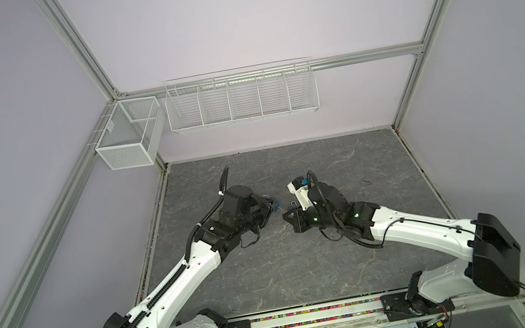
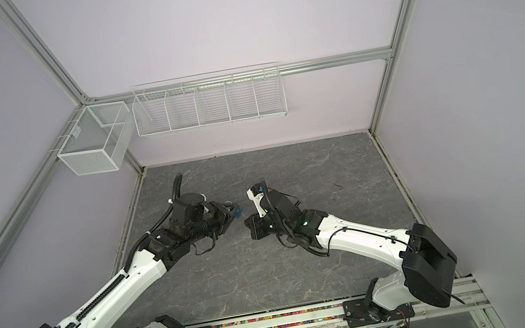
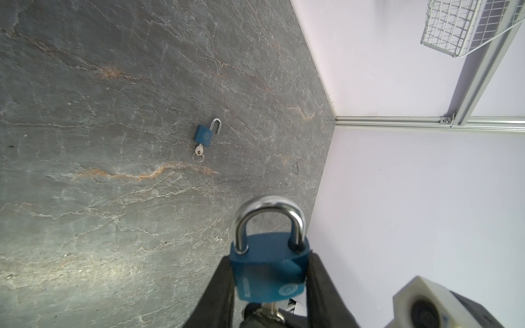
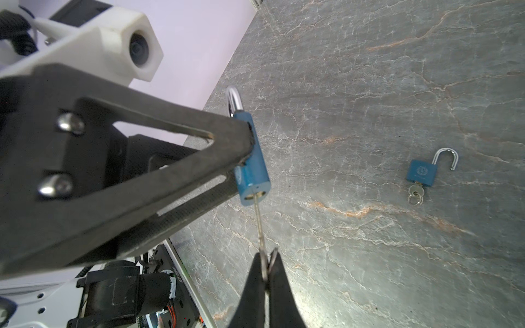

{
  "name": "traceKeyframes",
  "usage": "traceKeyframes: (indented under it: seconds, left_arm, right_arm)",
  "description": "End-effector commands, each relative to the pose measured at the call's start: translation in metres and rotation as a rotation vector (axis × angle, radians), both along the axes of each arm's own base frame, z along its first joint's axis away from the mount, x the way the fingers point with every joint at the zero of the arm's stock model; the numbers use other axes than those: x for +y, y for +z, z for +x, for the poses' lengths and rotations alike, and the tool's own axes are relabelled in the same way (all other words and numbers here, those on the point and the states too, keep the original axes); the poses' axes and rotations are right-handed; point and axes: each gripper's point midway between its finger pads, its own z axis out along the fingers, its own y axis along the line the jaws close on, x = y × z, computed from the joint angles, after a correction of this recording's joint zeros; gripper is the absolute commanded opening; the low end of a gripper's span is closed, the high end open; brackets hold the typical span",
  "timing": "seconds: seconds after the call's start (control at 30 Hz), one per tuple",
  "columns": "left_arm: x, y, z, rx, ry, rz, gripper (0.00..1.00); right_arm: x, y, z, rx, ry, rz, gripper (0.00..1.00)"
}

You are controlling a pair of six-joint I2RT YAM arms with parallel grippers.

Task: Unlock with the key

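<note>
Above the grey bench point(image 3: 85, 227), my left end effector point(image 3: 270, 262) grips the blue padlock point(image 4: 251, 159) by its body (shackle closed), clear of the surface. My right end effector point(image 4: 267, 262) pinches the key point(image 4: 260, 224), tip at the keyhole.

A long white wire rack point(image 1: 244, 103) of five compartments hangs on the far lilac wall point(image 1: 248, 13); a white mesh basket point(image 1: 126, 156) hangs far left, above the grey stone-patterned tabletop point(image 1: 288, 268).
</note>
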Motion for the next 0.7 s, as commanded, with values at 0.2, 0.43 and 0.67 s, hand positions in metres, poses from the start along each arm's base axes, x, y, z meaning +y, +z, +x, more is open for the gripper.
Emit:
traceKeyframes:
  seconds: [0.2,0.43,0.67]
  left_arm:
    - [-0.012,-0.002,-0.009,0.032,-0.066,-0.01,0.0]
    - [-0.01,-0.008,-0.006,0.036,-0.054,0.015,0.0]
    - [-0.001,-0.015,-0.006,0.035,-0.035,0.067,0.0]
  right_arm:
    - [0.026,0.048,0.0,-0.1,0.06,0.17,0.06]
    - [0.03,0.035,-0.001,-0.011,0.032,0.204,0.06]
    - [0.032,0.029,-0.003,0.015,0.029,0.212,0.06]
